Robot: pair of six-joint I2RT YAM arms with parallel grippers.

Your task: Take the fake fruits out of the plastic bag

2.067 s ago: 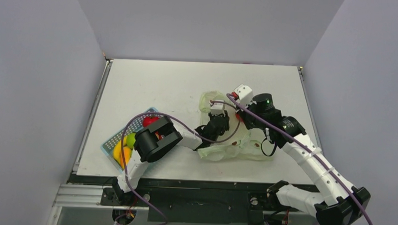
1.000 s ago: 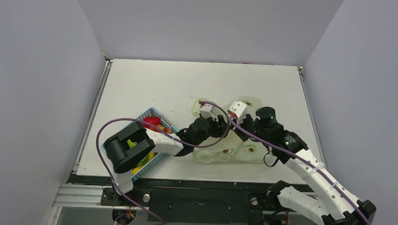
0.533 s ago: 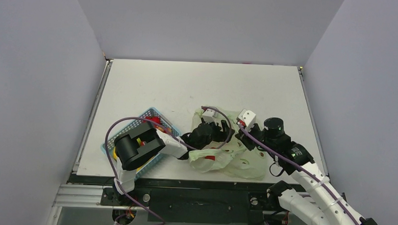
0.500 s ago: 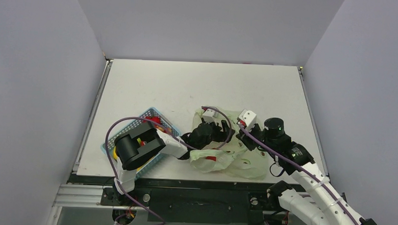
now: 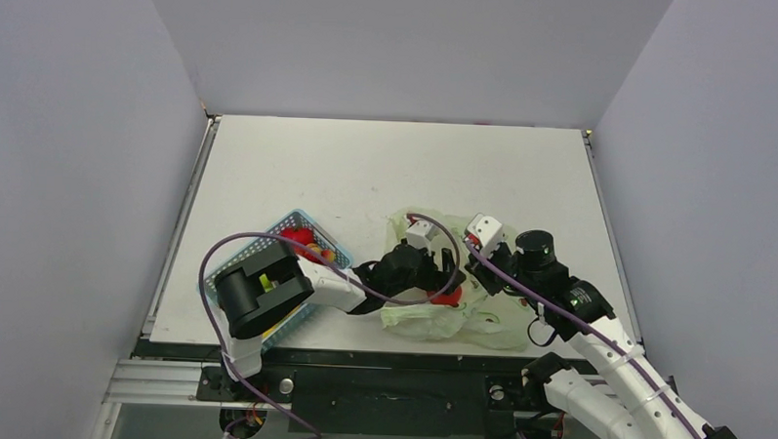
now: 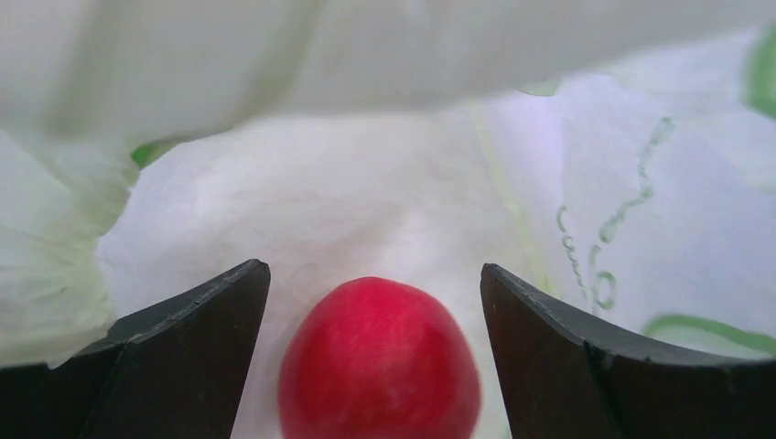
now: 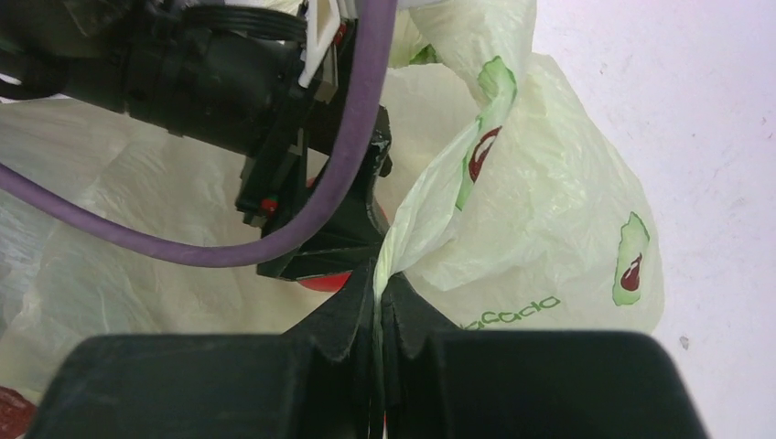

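Observation:
The plastic bag (image 5: 430, 321) lies crumpled near the table's front edge, pale yellow-green with avocado prints (image 7: 549, 192). My left gripper (image 5: 445, 283) reaches into its mouth. A red apple (image 6: 380, 364) rests on the bag's film inside, between the open fingers (image 6: 183, 320) of the left gripper (image 6: 375, 268), with a gap on each side. From above, the apple (image 5: 447, 298) shows red at the bag's mouth. My right gripper (image 7: 380, 279) is shut on a bunched fold of the bag's rim and holds it up. From above, the right gripper (image 5: 474, 278) sits just right of the left one.
A blue lattice basket (image 5: 297, 219) stands at the front left, partly under the left arm, with red and yellow fruits (image 5: 297, 239) inside. Purple cables (image 7: 302, 219) loop over both arms, close to the bag. Grey walls enclose the table on three sides.
The left gripper has opened wider and pushed forward to the table's front, deeper into the bag, up to the red apple. The right gripper still holds the bag's rim. The bag has shifted and flattened.

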